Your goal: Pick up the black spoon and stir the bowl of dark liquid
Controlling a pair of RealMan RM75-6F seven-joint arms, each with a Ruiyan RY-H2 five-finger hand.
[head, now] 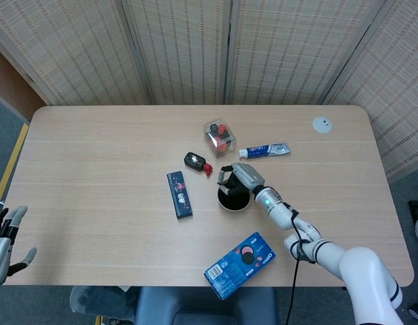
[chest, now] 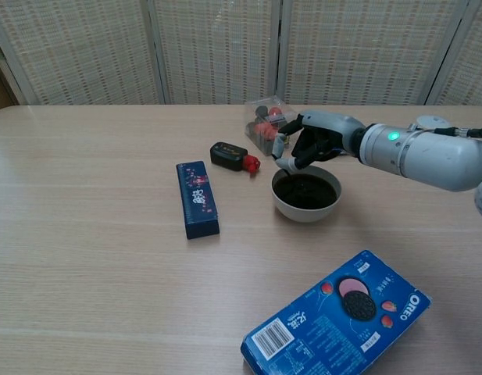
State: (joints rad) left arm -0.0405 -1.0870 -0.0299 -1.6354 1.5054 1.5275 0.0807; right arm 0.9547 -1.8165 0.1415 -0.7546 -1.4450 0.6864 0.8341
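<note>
Spoon, black: held between the right hand's thumb and fingers, its thin handle dipping down into the liquid. Bowl [chest: 306, 193] of dark liquid sits mid-table, white outside, liquid nearly black. Right hand also shows from the head camera [head: 237, 177], over the bowl's far-left rim, fingers [chest: 282, 162] curled downward toward the liquid; they grasp the spoon. Forearm runs off to the right with a green light on it. Left hand [head: 1, 240] is at the table's near-left edge, well apart from everything, fingers spread and holding nothing.

Around the bowl: small black item with red tip [chest: 233, 155] just left of it, dark blue flat box [chest: 198, 198] further left, clear plastic box [chest: 264, 124] of red and black pieces behind the hand, toothpaste tube [head: 263, 150] to the right of that, blue Oreo box [chest: 336, 316] near the front edge, small white disc [head: 322, 124] at the far right on the table [head: 93, 149].
</note>
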